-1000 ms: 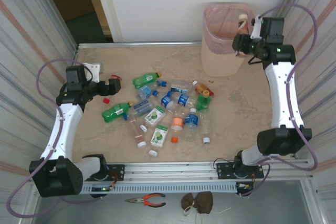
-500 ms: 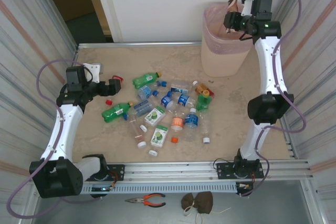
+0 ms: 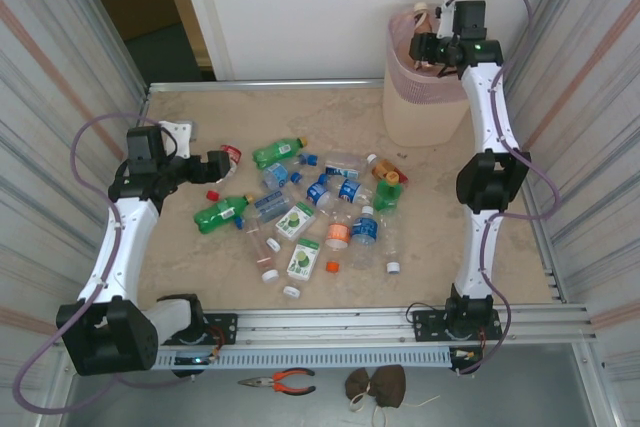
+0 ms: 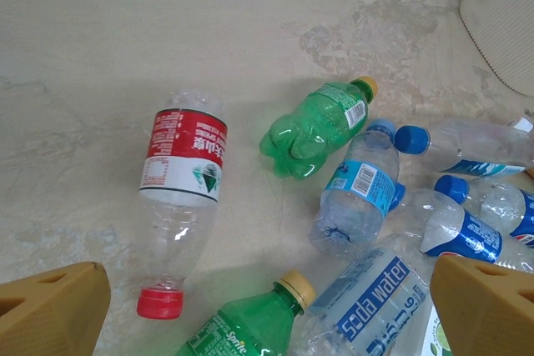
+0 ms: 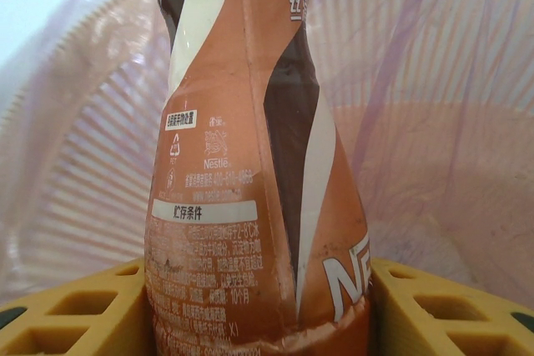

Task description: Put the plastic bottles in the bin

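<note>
A scatter of plastic bottles [image 3: 320, 202] lies mid-table. My right gripper [image 3: 424, 46] is shut on an orange-and-brown labelled bottle [image 5: 250, 172] and holds it upright over the mouth of the bin [image 3: 425, 97], whose pink liner [image 5: 434, 122] shows behind it. My left gripper [image 3: 220, 163] is open and hovers well above the table at the left of the pile. Between its yellow fingers [image 4: 50, 310] lie a clear bottle with a red label and red cap [image 4: 179, 198] and a green Sprite bottle [image 4: 250, 323]. Another green bottle [image 4: 317, 127] and blue-labelled ones [image 4: 359, 185] lie beyond.
Loose caps [image 3: 331, 267] lie at the near side of the pile. Corrugated metal walls close in both sides of the table. Pliers [image 3: 280, 380] and a brown cloth [image 3: 377, 384] lie below the front rail [image 3: 330, 322].
My right arm has swung left and down, carrying the orange-brown bottle from the bin's right side to above its mouth. The left arm has barely moved.
</note>
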`<state>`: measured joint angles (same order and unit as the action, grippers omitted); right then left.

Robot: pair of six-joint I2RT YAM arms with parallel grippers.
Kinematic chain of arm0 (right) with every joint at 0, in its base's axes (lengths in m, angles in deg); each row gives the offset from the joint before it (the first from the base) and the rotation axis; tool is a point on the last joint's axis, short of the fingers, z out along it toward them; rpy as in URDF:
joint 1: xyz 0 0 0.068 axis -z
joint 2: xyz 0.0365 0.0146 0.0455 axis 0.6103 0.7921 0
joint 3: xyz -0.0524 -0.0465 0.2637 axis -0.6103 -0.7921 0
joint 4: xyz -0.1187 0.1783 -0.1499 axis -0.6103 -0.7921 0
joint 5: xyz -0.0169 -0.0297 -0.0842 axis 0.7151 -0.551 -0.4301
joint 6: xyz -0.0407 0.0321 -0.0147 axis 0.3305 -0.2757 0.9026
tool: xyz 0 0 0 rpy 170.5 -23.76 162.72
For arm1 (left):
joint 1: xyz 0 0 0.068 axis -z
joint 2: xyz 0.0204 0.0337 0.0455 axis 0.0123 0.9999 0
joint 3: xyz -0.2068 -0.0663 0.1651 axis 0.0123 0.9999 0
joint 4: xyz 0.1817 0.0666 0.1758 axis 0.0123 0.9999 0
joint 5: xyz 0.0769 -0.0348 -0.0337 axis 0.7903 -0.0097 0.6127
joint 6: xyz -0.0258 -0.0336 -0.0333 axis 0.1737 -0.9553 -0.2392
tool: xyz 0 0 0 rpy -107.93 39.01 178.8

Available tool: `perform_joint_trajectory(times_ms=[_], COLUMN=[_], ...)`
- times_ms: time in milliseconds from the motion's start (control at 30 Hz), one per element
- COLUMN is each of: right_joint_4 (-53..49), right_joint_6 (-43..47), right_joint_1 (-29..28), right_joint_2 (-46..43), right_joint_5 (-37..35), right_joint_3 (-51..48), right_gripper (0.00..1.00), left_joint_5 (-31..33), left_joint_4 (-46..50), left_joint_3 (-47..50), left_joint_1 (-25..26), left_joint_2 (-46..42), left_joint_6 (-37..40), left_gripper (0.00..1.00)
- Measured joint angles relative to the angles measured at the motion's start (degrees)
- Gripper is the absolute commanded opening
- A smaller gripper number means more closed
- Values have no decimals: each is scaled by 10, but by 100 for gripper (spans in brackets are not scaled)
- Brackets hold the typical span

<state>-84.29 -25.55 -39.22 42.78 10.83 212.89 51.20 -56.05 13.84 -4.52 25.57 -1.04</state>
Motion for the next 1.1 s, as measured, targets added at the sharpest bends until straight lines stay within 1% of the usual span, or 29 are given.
perform_joint_trajectory(times_ms=[300, 533, 867, 1100], right_joint_4=[-7, -50, -130, -199], right_joint_6=[24, 50, 61, 61], right_joint_1=[-7, -17, -17, -17], right_joint_2=[62, 85, 88, 73], right_joint_5=[-16, -31, -35, -43], right_joint_3=[44, 49, 52, 52], right_gripper=[55, 54, 54, 54], left_joint_5=[7, 8, 7, 6], left_joint_4=[0, 0, 1, 2], left_joint_3=[0, 0, 0, 0], left_joint_1=[0, 0, 0, 1], left_joint_2=[0, 0, 0, 0], left_joint_6=[2, 5, 6, 6], left_gripper=[99, 99, 99, 99])
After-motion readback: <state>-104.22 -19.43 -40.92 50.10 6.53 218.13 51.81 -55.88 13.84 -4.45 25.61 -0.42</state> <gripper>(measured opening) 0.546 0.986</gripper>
